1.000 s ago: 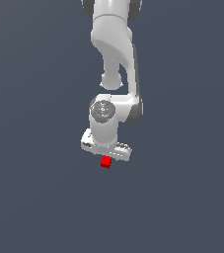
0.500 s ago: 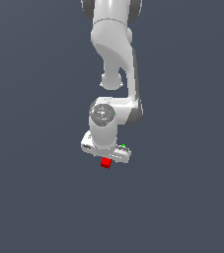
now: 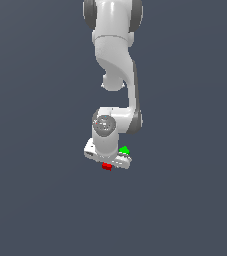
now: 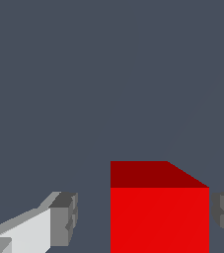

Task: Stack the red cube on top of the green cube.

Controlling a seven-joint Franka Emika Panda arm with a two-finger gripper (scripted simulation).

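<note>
background: plain dark slate-grey surface (image 3: 35,200) | furniture: not visible | light: even, flat, shadowless

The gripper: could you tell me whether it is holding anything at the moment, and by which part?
Nothing is held. The red cube sits between the open jaws of the gripper, with a gap on at least one side.

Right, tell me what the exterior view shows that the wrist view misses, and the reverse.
Only the exterior view shows the green cube, peeking out beside the gripper body, plus the whole white arm. Only the wrist view shows the two fingers flanking the red cube: a clear gap on one side, the other finger at or very near the cube's face. Both views share the red cube and the gripper.
</note>
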